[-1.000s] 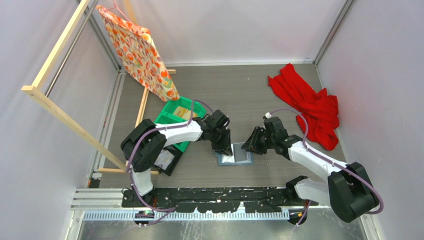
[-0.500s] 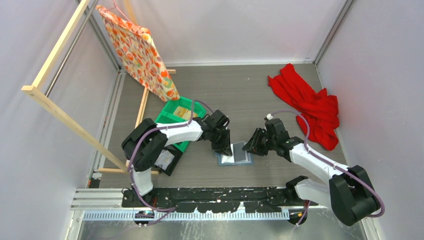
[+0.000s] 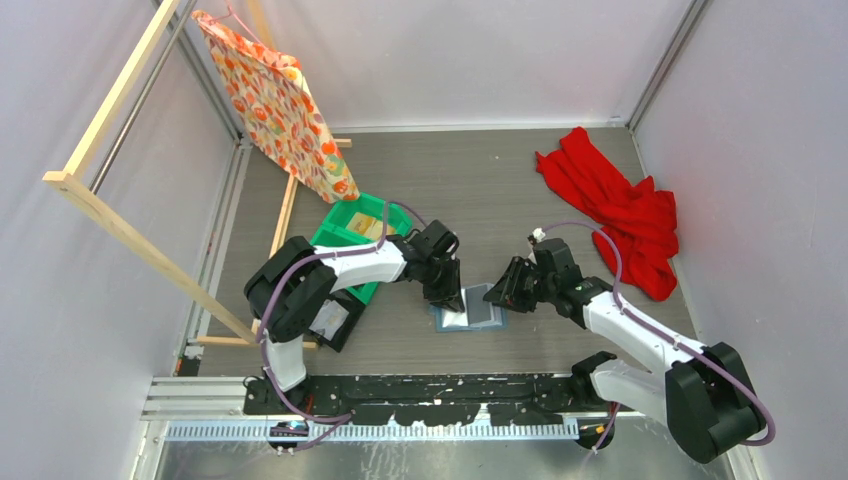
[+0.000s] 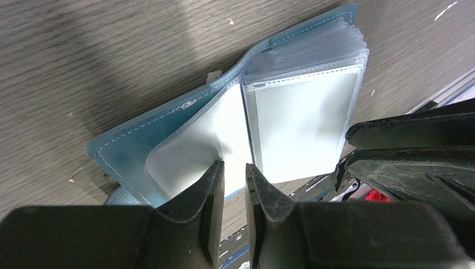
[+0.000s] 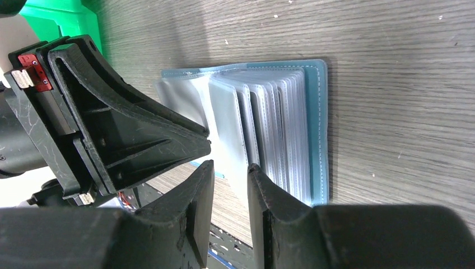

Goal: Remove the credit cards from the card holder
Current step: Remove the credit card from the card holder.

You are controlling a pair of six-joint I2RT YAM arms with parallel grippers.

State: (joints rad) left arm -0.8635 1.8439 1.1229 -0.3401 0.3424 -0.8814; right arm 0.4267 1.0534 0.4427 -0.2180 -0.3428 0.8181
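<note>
Worktop [image 3: 480, 180]: grey-brown wood-grain board, matte; fine scratches and white specks show in wrist views. Plain white walls [image 3: 450, 60] on three sides. Metal corner post [image 3: 665, 60] at back right, another at back left. Left side: pale wooden frame [image 3: 122, 88] rising tilted, orange patterned fabric [image 3: 285, 110] hanging from its top. Green bin [image 3: 350, 222] on worktop below fabric. Red cloth [image 3: 615, 205] crumpled at back right, near wall. Black rail [image 3: 440, 385] along near edge, ribbed metal strip [image 3: 400, 430] just beyond it. Light even, shadows soft.
</note>
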